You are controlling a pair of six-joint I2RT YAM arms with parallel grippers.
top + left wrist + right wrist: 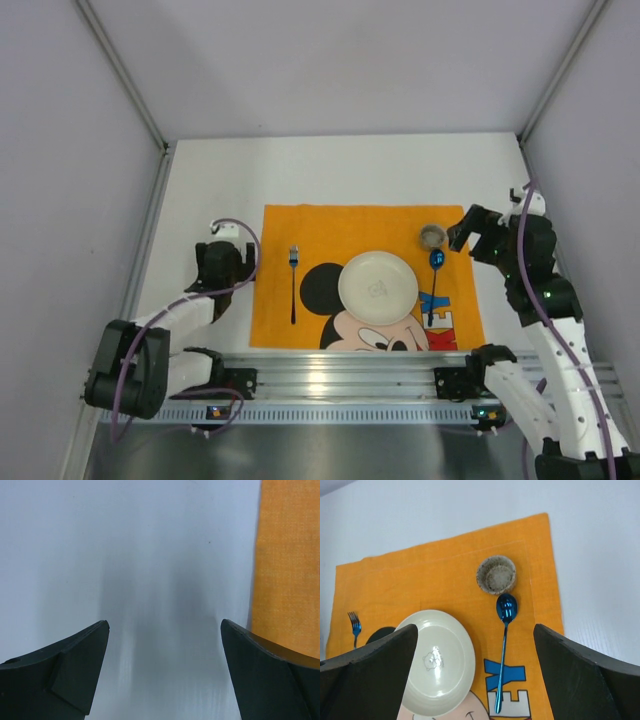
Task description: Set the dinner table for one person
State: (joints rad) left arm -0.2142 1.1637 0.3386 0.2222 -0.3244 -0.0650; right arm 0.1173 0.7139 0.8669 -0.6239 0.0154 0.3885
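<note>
The white dinner table carries an orange Mickey Mouse mat. On the mat lie a blue fork at the left, a cream plate in the middle, a blue spoon at the right and a small speckled cup above the spoon. My left gripper is open and empty, low over bare table just left of the mat. My right gripper is open and empty, raised beside the cup; its view shows the plate, spoon, cup and fork.
Grey walls stand close on the left, right and back of the table. A metal rail with both arm bases runs along the near edge, just below the mat.
</note>
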